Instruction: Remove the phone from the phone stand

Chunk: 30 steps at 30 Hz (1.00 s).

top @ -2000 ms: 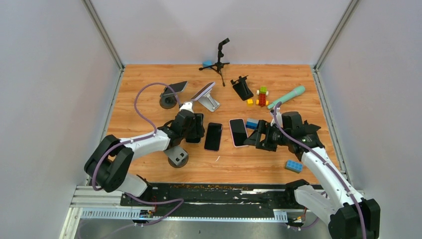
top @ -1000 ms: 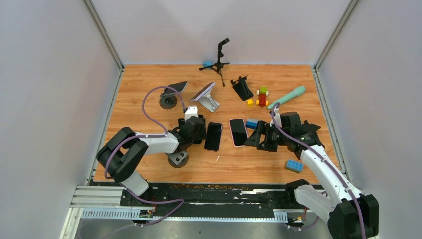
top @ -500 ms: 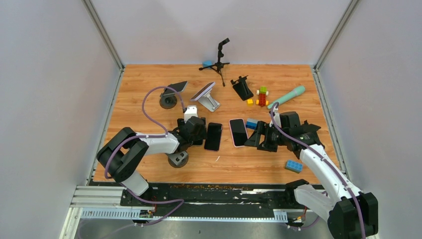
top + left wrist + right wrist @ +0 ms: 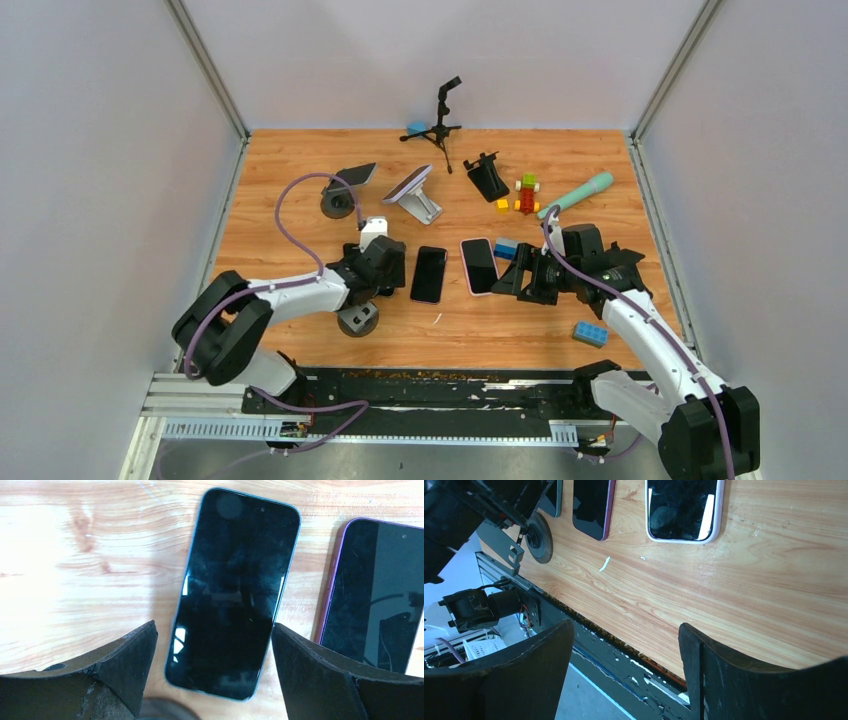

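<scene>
A blue-edged phone point(image 4: 232, 590) lies flat, screen up, on the wooden table. My left gripper point(image 4: 212, 630) is open just above its near end, one finger on each side, touching nothing. In the top view my left gripper point(image 4: 383, 262) covers most of that phone. An empty grey stand point(image 4: 357, 318) sits just in front of it. A phone point(image 4: 355, 175) leans on a black round stand point(image 4: 338, 203). Another phone point(image 4: 408, 182) leans on a white stand point(image 4: 425, 208). My right gripper point(image 4: 520, 278) is open and empty, low over the table.
A purple-edged phone point(image 4: 428, 274) and a pink-edged phone point(image 4: 479, 265) lie flat between the grippers. An empty black stand point(image 4: 487, 178), a small tripod point(image 4: 441, 118), toy bricks point(image 4: 525, 192), a teal handle point(image 4: 577, 194) and a blue brick point(image 4: 590, 333) are behind and to the right.
My left gripper has moved a little down and toward the near left, set the blue-edged phone on the table and opened. The right arm has barely moved.
</scene>
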### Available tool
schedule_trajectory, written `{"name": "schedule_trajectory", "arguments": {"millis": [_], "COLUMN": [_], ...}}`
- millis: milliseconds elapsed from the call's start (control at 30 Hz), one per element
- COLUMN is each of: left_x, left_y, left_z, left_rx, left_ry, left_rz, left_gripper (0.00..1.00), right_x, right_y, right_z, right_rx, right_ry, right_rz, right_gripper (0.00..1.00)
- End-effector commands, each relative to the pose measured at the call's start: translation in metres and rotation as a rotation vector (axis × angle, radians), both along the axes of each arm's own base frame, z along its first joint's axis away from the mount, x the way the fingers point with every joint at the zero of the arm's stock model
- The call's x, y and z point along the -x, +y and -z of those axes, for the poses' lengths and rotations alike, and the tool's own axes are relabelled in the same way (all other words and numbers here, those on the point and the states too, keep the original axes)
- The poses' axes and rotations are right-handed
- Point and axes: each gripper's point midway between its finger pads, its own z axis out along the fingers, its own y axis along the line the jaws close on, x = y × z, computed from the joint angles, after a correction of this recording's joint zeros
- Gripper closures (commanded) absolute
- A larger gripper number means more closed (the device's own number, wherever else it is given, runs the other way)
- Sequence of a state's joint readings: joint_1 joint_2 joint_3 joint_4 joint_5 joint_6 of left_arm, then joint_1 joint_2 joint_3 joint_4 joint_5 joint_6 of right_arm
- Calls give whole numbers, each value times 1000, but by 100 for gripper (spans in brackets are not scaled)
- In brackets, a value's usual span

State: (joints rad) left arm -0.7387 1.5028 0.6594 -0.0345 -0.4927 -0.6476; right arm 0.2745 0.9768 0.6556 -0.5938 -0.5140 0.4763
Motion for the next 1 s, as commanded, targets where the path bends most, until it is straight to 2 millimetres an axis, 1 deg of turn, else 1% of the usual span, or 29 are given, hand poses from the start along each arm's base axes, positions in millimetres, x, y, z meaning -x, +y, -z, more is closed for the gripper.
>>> {"name": "schedule_trajectory", "arguments": {"millis": [0,100,133,167,200,233,267,333,433,467,500,533,633,767,867,967], "left_x": [-7,-10,-12,-12,-13,-13,-14,-17,-24,-26,-30,-31,-38,-46,-49,-49], "left_y": [8,11,11,14,14,16,16,18,28,27,32,34,48,61,69,71], "left_z": [-57,-89,-105,-111,-126,-132,-145,-164,-184,-192,-200,-201,-215,-224,-225,-223], "left_rx": [7,16,36,27,45,36,49,51,59,71,81,78,74,103,133,142], "left_ry": [-88,-148,-184,-194,-224,-234,-260,-292,-315,-320,-330,-323,-334,-331,-318,-309], "left_rz": [-21,-19,-23,-20,-21,-16,-16,-12,-23,-14,-29,-25,-53,-82,-96,-97], "left_gripper": [8,6,6,5,4,3,3,1,0,0,0,0,0,0,0,0], "right_x": [-7,-7,-7,-7,-7,-7,-7,-7,-6,-6,-5,-5,-4,-3,-2,-1], "right_y": [2,2,2,2,2,2,2,2,2,2,2,2,1,0,-1,-1], "right_z": [-10,-11,-11,-11,-11,-10,-10,-11,-11,-11,-12,-12,-13,-14,-15,-16], "right_rx": [1,1,2,2,2,2,2,1,-1,-1,-2,-3,-4,4,6,8], "right_ry": [-45,-46,-46,-46,-48,-47,-45,-47,-49,-51,-54,-57,-62,-65,-68,-70], "right_rz": [-10,-11,-11,-11,-12,-12,-12,-14,-14,-14,-14,-14,-16,-19,-20,-21], "right_gripper": [23,23,23,23,23,23,23,23,23,23,23,23,23,23,23,23]}}
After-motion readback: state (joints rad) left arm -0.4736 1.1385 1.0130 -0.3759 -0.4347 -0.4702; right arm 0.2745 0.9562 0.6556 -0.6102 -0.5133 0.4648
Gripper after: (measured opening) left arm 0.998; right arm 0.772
